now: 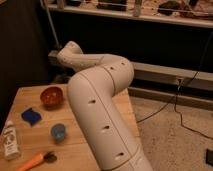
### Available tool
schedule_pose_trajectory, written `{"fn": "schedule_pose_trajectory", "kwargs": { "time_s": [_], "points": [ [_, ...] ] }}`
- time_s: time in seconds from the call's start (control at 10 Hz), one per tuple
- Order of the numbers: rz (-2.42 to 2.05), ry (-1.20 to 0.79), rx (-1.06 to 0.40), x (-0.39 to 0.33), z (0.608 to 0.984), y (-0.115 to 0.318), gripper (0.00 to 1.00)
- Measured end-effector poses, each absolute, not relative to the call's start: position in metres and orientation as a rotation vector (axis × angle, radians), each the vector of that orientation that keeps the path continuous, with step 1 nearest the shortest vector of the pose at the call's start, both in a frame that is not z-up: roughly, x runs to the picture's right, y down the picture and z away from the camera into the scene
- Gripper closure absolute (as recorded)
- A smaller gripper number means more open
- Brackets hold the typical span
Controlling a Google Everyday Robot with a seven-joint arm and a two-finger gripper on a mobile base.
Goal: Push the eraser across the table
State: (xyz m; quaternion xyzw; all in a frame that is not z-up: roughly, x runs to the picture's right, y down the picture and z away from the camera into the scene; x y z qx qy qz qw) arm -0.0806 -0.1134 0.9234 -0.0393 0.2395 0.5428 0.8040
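Camera view gives us our white arm (102,105) bent over the wooden table (30,150). Our gripper is hidden beyond the elbow, its fingers closed together. We cannot spot the eraser. We see an orange bowl (51,96), blue sponge (31,116), blue cup (58,132), bottle (9,141) and orange-handled brush (33,161).

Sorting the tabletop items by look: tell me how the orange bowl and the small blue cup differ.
The orange bowl is wide and shallow; the blue cup is narrower. The bowl sits toward the table's far edge, the cup nearer the camera, beside the white arm. Both stand upright and open-topped on the wood. The hand is not visible, past the arm's far end.
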Motion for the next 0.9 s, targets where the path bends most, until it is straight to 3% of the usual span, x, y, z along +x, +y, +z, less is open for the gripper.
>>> {"fn": "schedule_pose_trajectory", "kwargs": {
  "time_s": [0.3, 0.5, 0.9],
  "points": [
    [1.212, 0.482, -0.044, -0.084, 0.898, -0.137, 1.00],
    [1.309, 0.426, -0.154, -0.126, 0.865, -0.106, 1.00],
    [1.431, 0.350, -0.412, -0.215, 0.756, -0.012, 1.00]
  ]
}}
